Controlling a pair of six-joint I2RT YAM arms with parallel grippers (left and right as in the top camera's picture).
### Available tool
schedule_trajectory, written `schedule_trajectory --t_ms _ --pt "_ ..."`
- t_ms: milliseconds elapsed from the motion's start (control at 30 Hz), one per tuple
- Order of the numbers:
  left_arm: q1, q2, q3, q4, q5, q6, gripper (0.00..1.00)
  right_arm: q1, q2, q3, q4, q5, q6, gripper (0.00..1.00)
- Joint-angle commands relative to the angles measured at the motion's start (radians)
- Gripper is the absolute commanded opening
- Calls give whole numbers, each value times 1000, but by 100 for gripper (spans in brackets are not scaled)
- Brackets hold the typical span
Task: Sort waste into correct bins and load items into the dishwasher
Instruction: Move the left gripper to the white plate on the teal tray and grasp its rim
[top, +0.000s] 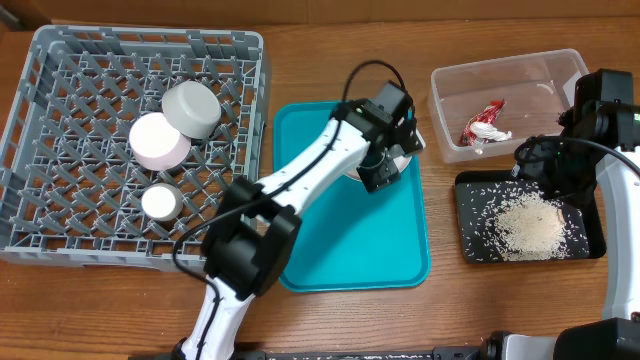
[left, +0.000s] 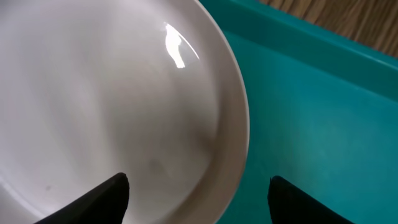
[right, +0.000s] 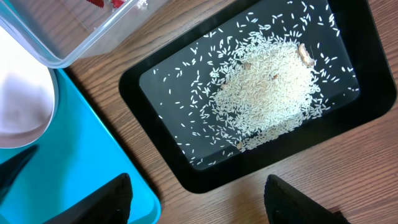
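My left gripper (left: 199, 194) is open low over the teal tray (left: 317, 118), its jaws straddling the rim of the white plate (left: 106, 93), which lies on that tray. One finger hangs over the plate, the other over the tray, and neither touches. In the overhead view the left gripper (top: 384, 166) hides most of the plate. My right gripper (right: 199, 200) is open and holds nothing, over the black tray (right: 155, 81) with its rice (right: 267, 84). The red-and-white wrapper (top: 485, 124) lies in the clear tub (top: 530, 70). The dish rack (top: 60, 190) holds a grey bowl (top: 190, 107), a pink bowl (top: 159, 141) and a white cup (top: 160, 202).
The teal tray (top: 350, 240) sits between the rack and the two bins. The left arm stretches diagonally across it from the front edge. The right arm (top: 610, 130) stands beside the tub and the black tray (top: 472, 240). Wooden tabletop (top: 450, 310) shows along the front.
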Motion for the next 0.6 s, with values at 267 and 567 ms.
schedule_trajectory --t_ms 267,567 --pt "-4 97 6 5 -105 -15 16 -2 -21 24 5 0 -2 70" --pt "-2 24 81 -117 -106 -159 4 -2 -21 24 -2 0 -2 70"
